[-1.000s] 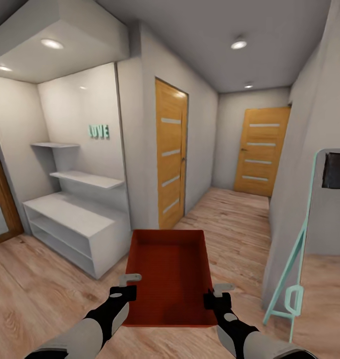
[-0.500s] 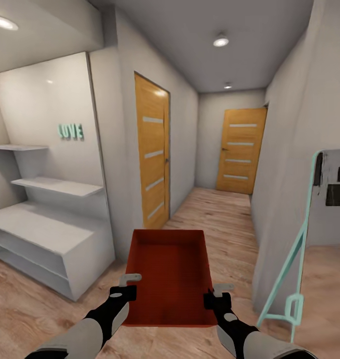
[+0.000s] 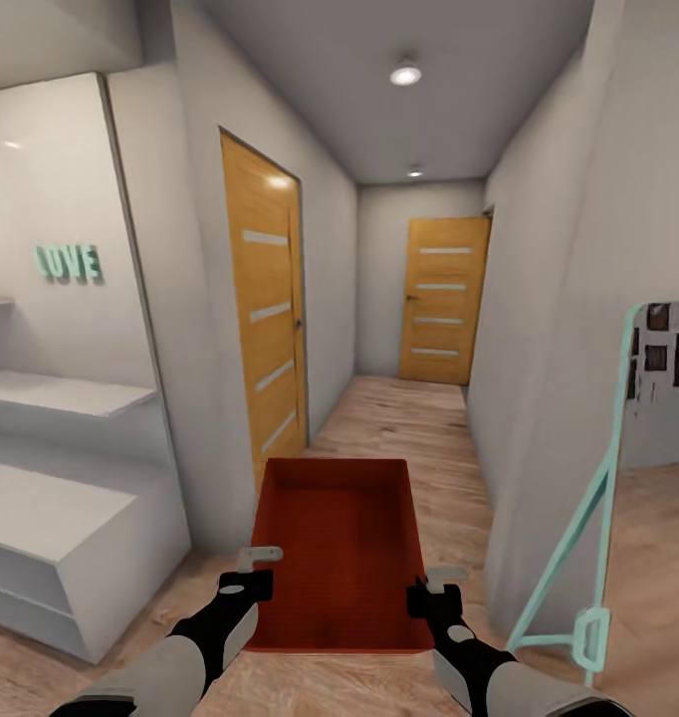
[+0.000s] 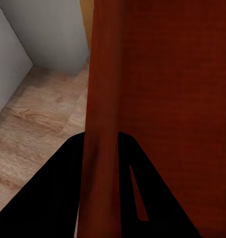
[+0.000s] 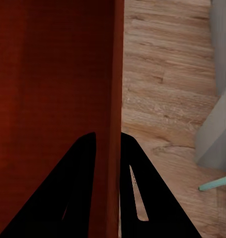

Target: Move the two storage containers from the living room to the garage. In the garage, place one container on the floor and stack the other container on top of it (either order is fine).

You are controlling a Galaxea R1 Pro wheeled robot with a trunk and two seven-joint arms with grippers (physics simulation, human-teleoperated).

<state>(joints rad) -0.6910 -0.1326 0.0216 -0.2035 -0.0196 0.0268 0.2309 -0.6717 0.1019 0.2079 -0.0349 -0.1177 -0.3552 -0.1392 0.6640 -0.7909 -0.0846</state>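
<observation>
Probably a home hallway: wood plank floor [image 3: 399,428], slatted wooden doors [image 3: 440,301], white shelving [image 3: 51,518], "LOVE" wall letters [image 3: 69,263].

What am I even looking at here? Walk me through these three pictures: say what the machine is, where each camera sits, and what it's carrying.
This is a simulated wheeled robot with two arms. The large picture comes from a camera on its head, looking down a hallway with a wood plank floor and two wooden doors, one at the left and one at the far end. The other two pictures come from cameras on the wrists. The left end effector and the right end effector each pinch a side wall of an orange-red storage container, carried level in front of the robot. In each wrist view the dark fingers straddle that thin wall.
</observation>
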